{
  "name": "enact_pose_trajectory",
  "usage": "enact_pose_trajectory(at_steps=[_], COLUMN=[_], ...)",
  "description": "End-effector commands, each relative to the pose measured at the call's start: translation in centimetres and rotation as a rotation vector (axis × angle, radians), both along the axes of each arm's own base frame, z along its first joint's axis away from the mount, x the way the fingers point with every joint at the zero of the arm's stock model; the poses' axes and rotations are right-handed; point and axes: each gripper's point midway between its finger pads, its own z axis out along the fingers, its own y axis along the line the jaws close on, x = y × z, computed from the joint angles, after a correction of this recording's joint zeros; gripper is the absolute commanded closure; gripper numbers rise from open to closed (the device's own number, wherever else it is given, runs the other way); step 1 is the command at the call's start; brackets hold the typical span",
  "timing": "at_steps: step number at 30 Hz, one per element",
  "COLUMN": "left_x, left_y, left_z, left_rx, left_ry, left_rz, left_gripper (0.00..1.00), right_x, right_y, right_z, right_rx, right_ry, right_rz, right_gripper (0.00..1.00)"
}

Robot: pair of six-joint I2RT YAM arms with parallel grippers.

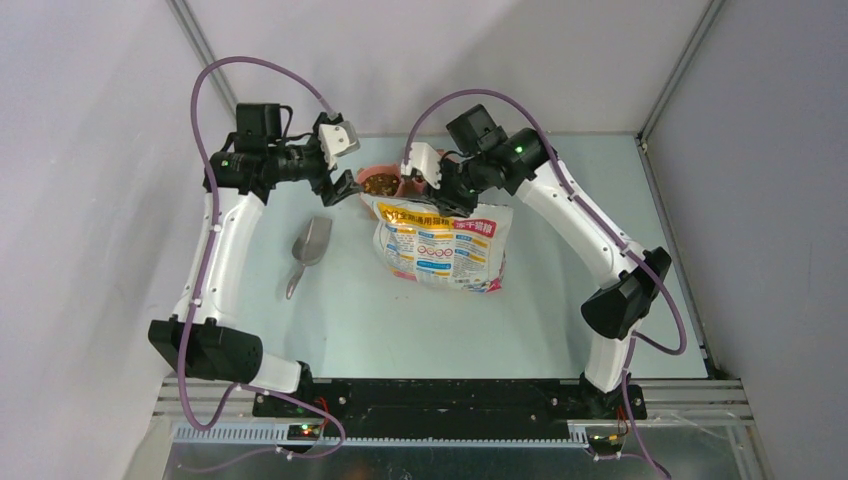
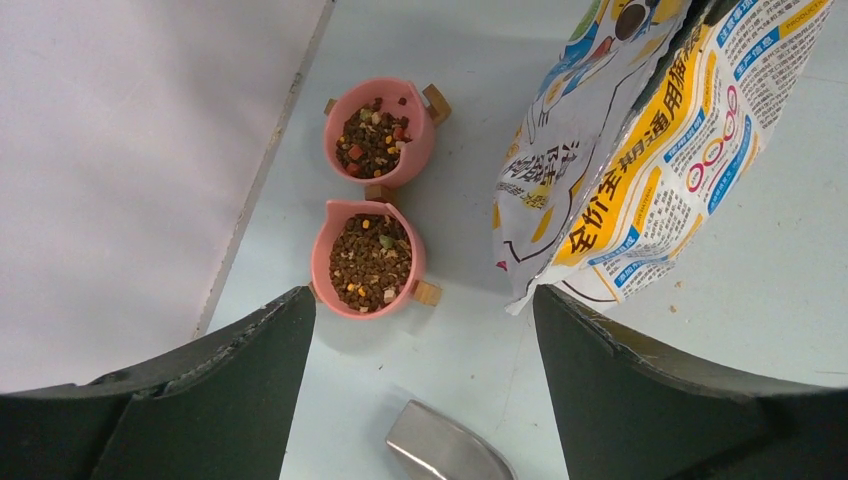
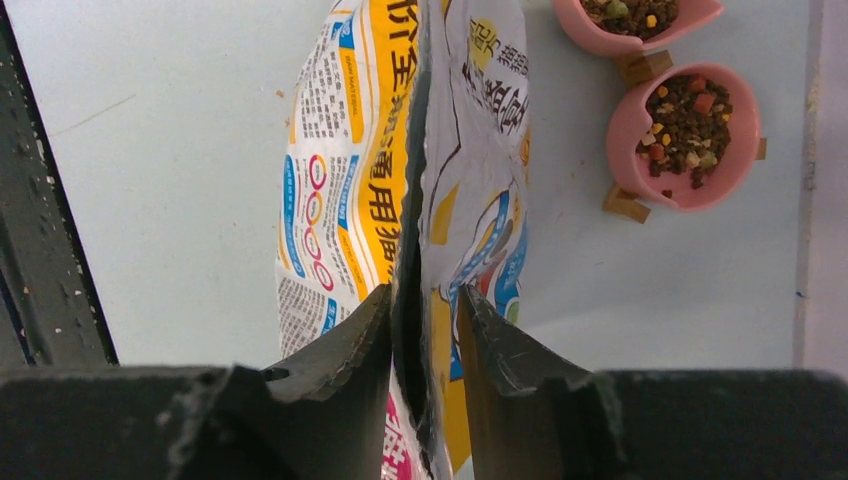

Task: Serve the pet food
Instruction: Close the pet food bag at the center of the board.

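Pet food [image 2: 370,262] fills both pink bowls [image 2: 316,262], at twelve o'clock in the overhead view, so we judge serving nearly done. Our right gripper [image 3: 425,300] pinches the bag [image 3: 340,150] by its top edge; our left gripper [image 2: 422,298] gapes wide, empty. Next: shift our right grip along that edge, spilling nothing.

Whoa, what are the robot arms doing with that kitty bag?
They are serving cat food. The right pincer is pinching the cat-food bag by its edge, next to two pink bowls. Both bowls have kibble in them. The left pincer is wide open above the bowls, holding nothing. A metal scoop lies on the table, and neither arm is touching it.
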Motion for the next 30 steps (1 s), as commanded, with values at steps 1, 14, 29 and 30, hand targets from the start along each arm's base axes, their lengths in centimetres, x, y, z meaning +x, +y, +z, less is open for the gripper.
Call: enact_pose_trajectory(at_steps=[1,14,29,30], left_x=[-0.4,-0.4,-0.6,-0.6], left_y=[-0.2,-0.5,-0.5,-0.5], left_z=[0.6,0.3,-0.1,-0.1], left_rx=[-0.022,-0.038,-0.038,-0.038], left_ry=[-0.016,-0.003,0.010,0.012], left_rz=[-0.011,-0.020,-0.023,-0.024], left_gripper=[0.13,0.12,0.12,0.12], right_x=[-0.7,-1.4,-3.1,-3.1], right_y=[-1.9,-3.7,-2.8,-2.8], right_z=[2.6,2.7,2.6,2.6], right_rx=[0.030,0.068,0.029,0.026], right_ry=[0.002,0.102,0.077,0.073], right_rz=[-0.018,0.004,0.034,0.033], right_gripper=[0.65,0.81,0.73,0.71])
